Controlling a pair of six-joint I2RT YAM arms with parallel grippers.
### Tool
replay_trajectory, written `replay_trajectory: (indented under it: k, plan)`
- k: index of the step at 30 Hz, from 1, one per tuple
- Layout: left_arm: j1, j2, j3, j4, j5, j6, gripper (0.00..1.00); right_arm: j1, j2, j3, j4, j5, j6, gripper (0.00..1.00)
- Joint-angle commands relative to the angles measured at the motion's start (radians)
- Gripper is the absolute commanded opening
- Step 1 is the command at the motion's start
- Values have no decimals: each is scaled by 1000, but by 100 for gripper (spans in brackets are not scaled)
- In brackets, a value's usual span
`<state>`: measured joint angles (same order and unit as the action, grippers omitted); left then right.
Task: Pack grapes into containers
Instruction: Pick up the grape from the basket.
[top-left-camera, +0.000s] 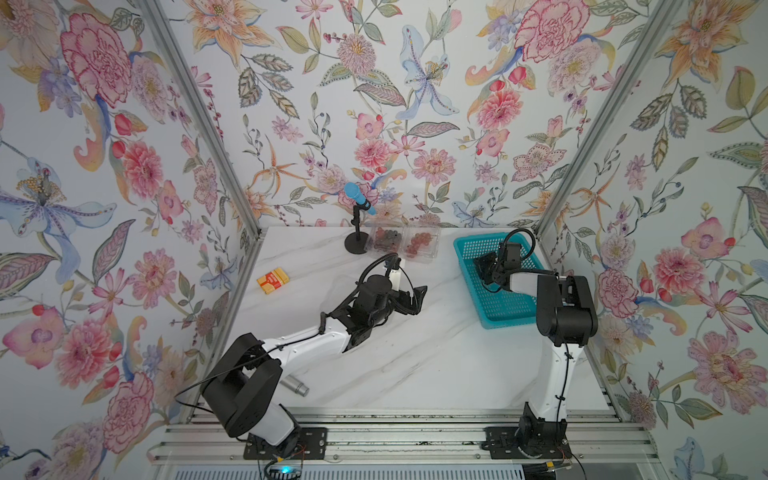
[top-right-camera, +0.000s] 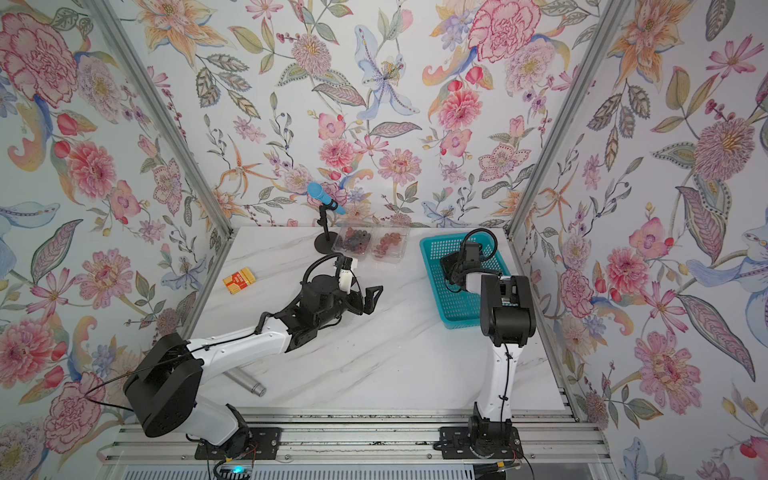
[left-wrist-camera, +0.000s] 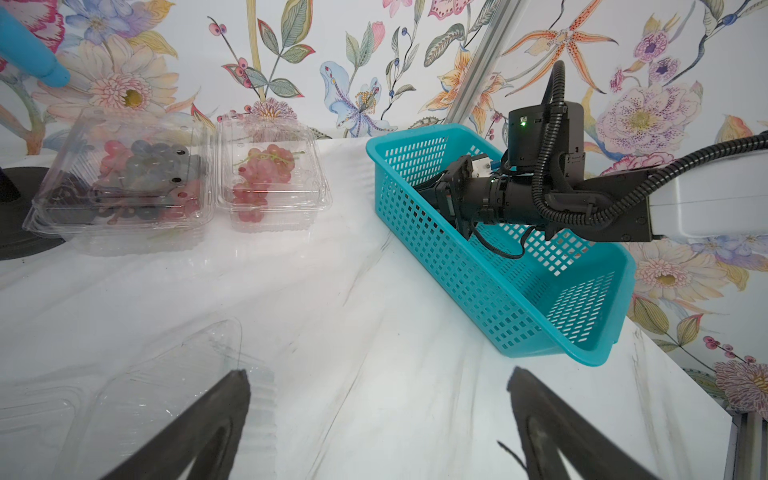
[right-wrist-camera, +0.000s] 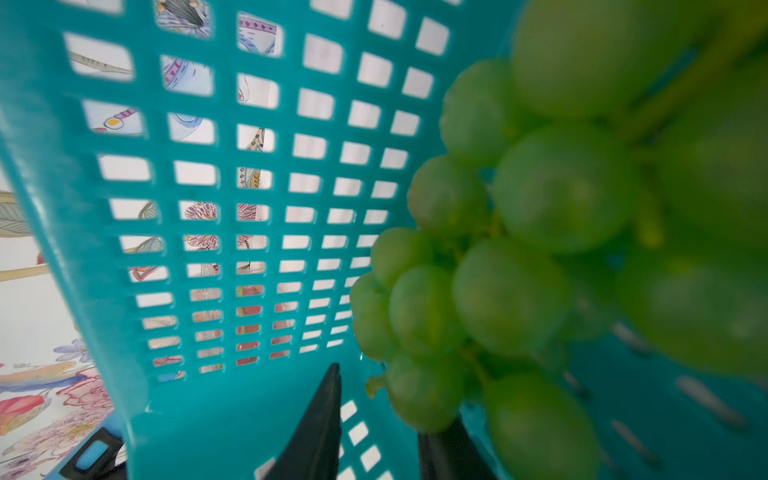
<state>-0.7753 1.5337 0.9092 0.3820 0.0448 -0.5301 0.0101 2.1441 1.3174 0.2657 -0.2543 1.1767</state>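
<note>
White marbled table (top-left-camera: 415, 365) between floral-papered walls (top-left-camera: 415, 104), seen in both top views. Two lidded clear boxes stand side by side at its back: the dark box (top-left-camera: 384, 240) just beside a mic stand (top-left-camera: 356, 243), then the red box (top-left-camera: 422, 243). The left wrist view adds detail. The dark box (left-wrist-camera: 137, 178) holds dark berries with some pink-red ones among them, and the red box (left-wrist-camera: 266, 183) holds a pink-red bunch. That view alone shows a third box (left-wrist-camera: 166, 374), empty with its lid open, lying on the table at one finger of the left gripper (left-wrist-camera: 378, 374). That gripper is spread wide with nothing between its fingers. The third box cannot be made out in the top views. The right gripper (top-left-camera: 484, 266) sits inside the teal basket (top-left-camera: 469, 249), and its body hides the contents from above. The right wrist view supplies them: green grapes (right-wrist-camera: 519, 249), close and blurred, lie in the basket (right-wrist-camera: 216, 415) against the gripper's fingers (right-wrist-camera: 324, 415). The fingers stand a narrow gap apart, one partly covered by berries. Whether they pinch the bunch cannot be told. An orange carton (top-left-camera: 272, 280) and a metal cylinder (top-left-camera: 297, 386) lie near the left arm, which partly hides the cylinder.
</note>
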Motion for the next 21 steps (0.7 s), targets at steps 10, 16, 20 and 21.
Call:
replay_trajectory:
  k: [10, 16, 20, 21]
  plan:
    - [5, 6, -23, 24, -1, 25, 100, -19, -20, -35, -4, 35, -18, 13]
    - [7, 11, -17, 24, 4, 29, 100, -22, -59, -69, -12, 45, -44, 6]
    - [7, 9, -15, 28, 6, 26, 100, -27, -91, -94, -16, 48, -55, 3]
    - [7, 10, -15, 28, 6, 26, 100, -28, -99, -100, -16, 47, -58, 3]
